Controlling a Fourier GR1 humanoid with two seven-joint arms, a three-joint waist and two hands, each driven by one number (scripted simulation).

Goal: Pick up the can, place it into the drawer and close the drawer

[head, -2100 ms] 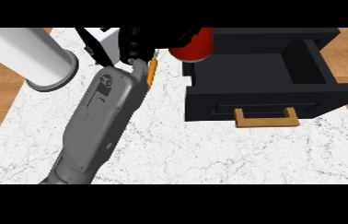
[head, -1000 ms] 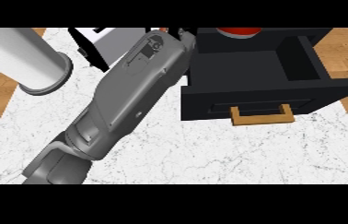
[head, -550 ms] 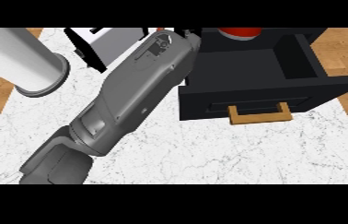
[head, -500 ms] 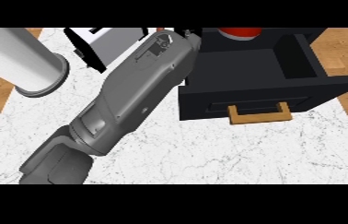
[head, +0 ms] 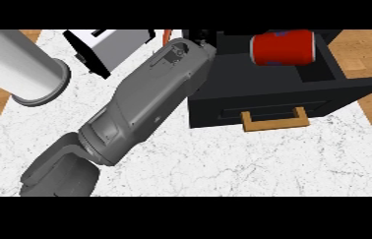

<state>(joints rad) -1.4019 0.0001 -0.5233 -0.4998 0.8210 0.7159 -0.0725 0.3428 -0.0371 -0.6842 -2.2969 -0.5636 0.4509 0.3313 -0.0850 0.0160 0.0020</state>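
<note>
- Head view: the black drawer (head: 218, 103) stands pulled open on the white marbled counter (head: 218, 164), its front panel facing me and its tan handle (head: 274, 121) low on that front.
- In the air above the open drawer is the red can (head: 283, 47), on its side, falling into it, toward the back of the compartment and near the drawer's right wall. Nothing of mine touches it.
- The can has a grey rim at its left end and faint bluish marks along its lower edge; I cannot read any writing or brand on it.
- My grey forearm (head: 141, 105) comes in from the lower left and runs up to the drawer's left rear corner, crossing over the drawer's left wall.
- My hand (head: 203, 36) at the end of that forearm is mostly cut off at the top edge; only a bit of black shows there, so I cannot tell how it is set. From the picture alone I cannot be sure which side this arm belongs to.
- A white box (head: 116, 46) with black edges sits at the upper left, just beside my forearm; its label area shows no text I can read.
- A pale grey cylinder (head: 29, 68) lies tilted at the far left, near the counter's edge, where wooden floor (head: 356, 51) shows beyond.
</note>
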